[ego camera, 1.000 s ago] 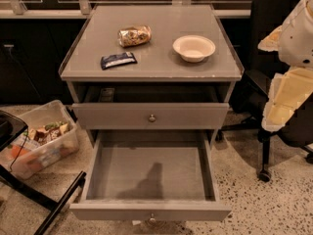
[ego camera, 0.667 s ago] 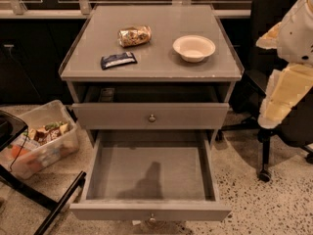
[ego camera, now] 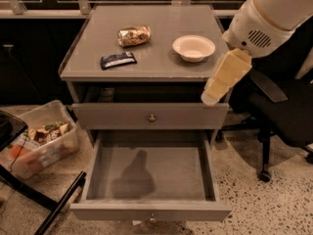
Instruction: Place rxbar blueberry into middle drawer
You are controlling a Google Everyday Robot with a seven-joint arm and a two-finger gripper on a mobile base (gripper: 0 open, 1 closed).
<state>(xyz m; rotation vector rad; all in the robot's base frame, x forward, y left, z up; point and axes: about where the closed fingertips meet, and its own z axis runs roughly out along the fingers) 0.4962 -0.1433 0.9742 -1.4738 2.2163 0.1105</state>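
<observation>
The rxbar blueberry (ego camera: 118,60), a dark blue flat bar with a white patch, lies on the grey cabinet top (ego camera: 156,38), left of centre near the front edge. The middle drawer (ego camera: 150,177) is pulled fully open below the shut knobbed drawer front (ego camera: 151,116), and its grey floor holds only a shadow. My gripper is in view. My white arm and open cream gripper (ego camera: 226,75) reach in from the upper right. The lower cream end hangs by the cabinet's right front corner, well right of the bar.
A crumpled gold-brown foil packet (ego camera: 133,35) and a white bowl (ego camera: 193,47) lie on the cabinet top. A clear bin of snacks (ego camera: 41,141) stands on the floor at left beside a dark frame. A black office chair (ego camera: 279,116) stands at right.
My arm has swung left from the right edge of view to the cabinet's right front corner. The bar, packet, bowl and drawers have not moved.
</observation>
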